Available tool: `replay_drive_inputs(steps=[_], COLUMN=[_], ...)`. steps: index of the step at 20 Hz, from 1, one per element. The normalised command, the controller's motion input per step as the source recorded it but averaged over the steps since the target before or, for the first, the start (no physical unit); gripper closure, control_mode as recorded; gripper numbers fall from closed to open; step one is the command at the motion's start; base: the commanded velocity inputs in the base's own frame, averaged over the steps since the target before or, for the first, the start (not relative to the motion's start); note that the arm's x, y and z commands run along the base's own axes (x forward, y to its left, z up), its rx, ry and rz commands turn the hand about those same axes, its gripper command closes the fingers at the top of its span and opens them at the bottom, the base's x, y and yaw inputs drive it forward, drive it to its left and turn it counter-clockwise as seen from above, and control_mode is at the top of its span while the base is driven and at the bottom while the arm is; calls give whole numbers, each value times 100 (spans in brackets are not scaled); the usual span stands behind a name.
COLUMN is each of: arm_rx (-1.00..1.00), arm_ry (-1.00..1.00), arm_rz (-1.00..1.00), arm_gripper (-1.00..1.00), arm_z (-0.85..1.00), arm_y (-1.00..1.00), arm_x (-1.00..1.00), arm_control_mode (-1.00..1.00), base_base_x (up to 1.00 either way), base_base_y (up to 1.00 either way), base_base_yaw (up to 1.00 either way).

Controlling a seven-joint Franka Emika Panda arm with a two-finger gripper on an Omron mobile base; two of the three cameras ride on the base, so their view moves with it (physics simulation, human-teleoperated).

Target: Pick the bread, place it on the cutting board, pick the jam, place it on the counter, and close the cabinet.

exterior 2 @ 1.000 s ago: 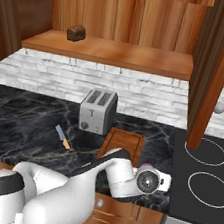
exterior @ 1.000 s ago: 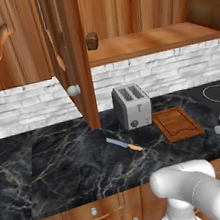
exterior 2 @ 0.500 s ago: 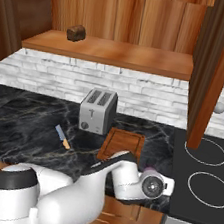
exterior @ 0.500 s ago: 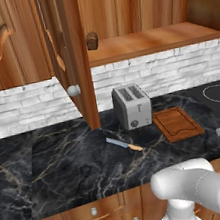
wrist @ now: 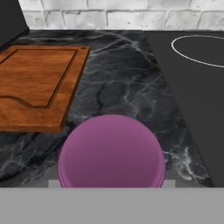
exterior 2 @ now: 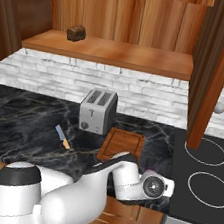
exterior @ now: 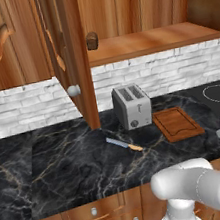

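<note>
1. Since a moment ago the arm has swung a bit more to the right and lower, toward the stove side, and nothing on the table has shifted.
2. Right in front of the hand camera sits the jam, its purple lid big and round, so the pincer looks like it is holding the jar. The jaws themselves are hidden by the jar.
3. That would mean the jam is on its way down to the table, the black marble one.
4. But the bread sits up on the cabinet shelf, and the cutting board is bare, so I think that part is not done.
5. The cabinet door hangs open, so closing it is left to do too.
6. In the hand view there is open black marble between the cutting board and the dark stove top. That looks like a good spot for the jar.
7. The board edge and the stove edge are both close, so the jar should go down in the middle of that gap.
8. The toaster and the knife are farther left, out of the way.
</note>
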Motion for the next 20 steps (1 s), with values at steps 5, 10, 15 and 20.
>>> replay_drive_inputs(steps=[5,10,15,20], arm_rx=[0,0,0,0], arm_ry=[4,1,1,0], arm_rz=[0,0,0,0], arm_gripper=[100,100,100,100], arm_z=[-7,-13,-11,-8], arm_y=[0,0,0,0], arm_x=[0,0,0,0], arm_control_mode=[-100,-100,-100,-100], base_base_x=[0,0,0,0], base_base_y=[0,0,0,0], base_base_yaw=[0,0,0,0])
